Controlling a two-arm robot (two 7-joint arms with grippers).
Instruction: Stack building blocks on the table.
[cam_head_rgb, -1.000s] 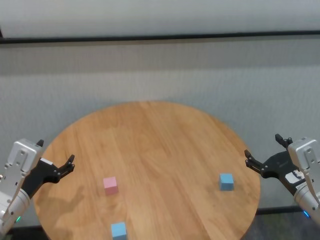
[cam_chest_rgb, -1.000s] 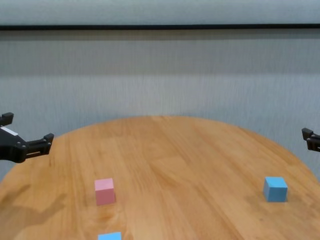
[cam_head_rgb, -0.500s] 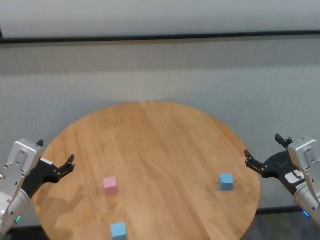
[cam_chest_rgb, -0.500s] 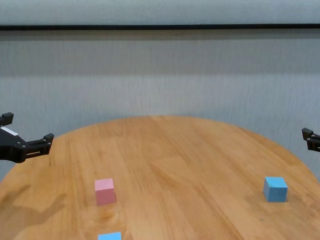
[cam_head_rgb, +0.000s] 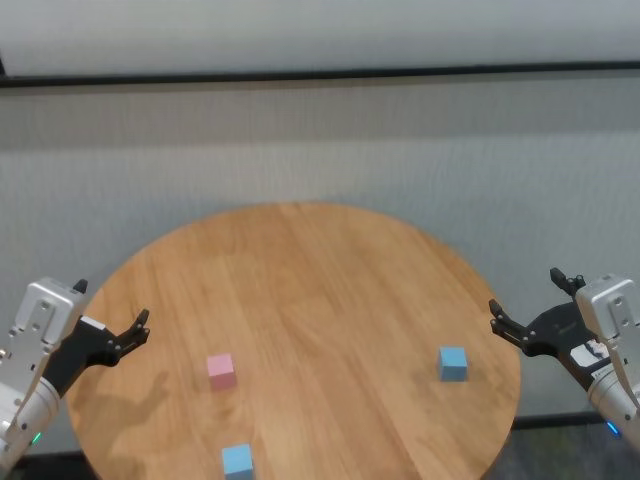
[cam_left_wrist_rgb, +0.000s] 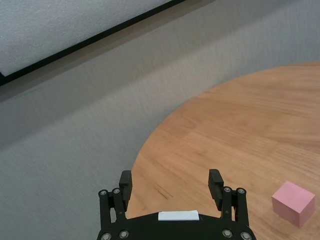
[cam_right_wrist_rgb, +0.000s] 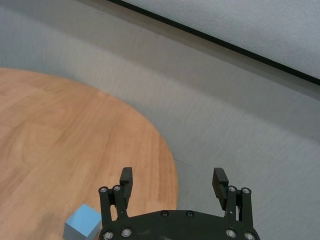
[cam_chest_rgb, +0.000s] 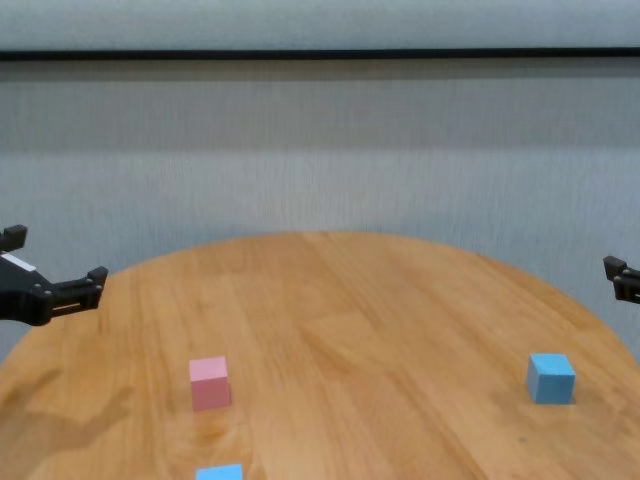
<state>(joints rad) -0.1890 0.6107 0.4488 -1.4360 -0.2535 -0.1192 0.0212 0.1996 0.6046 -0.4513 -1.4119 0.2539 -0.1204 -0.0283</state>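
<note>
A pink block (cam_head_rgb: 221, 369) (cam_chest_rgb: 210, 382) (cam_left_wrist_rgb: 293, 203) sits on the round wooden table (cam_head_rgb: 300, 300) at the left. One light blue block (cam_head_rgb: 237, 460) (cam_chest_rgb: 219, 472) lies at the near edge in front of it. A second light blue block (cam_head_rgb: 453, 363) (cam_chest_rgb: 551, 378) (cam_right_wrist_rgb: 83, 223) sits at the right. My left gripper (cam_head_rgb: 112, 308) (cam_left_wrist_rgb: 170, 181) is open and empty at the table's left edge. My right gripper (cam_head_rgb: 524, 295) (cam_right_wrist_rgb: 174, 181) is open and empty just off the right edge, beside the right blue block.
A grey wall (cam_head_rgb: 320, 140) with a dark horizontal strip stands behind the table. Bare wood (cam_head_rgb: 330, 290) fills the table's middle and back.
</note>
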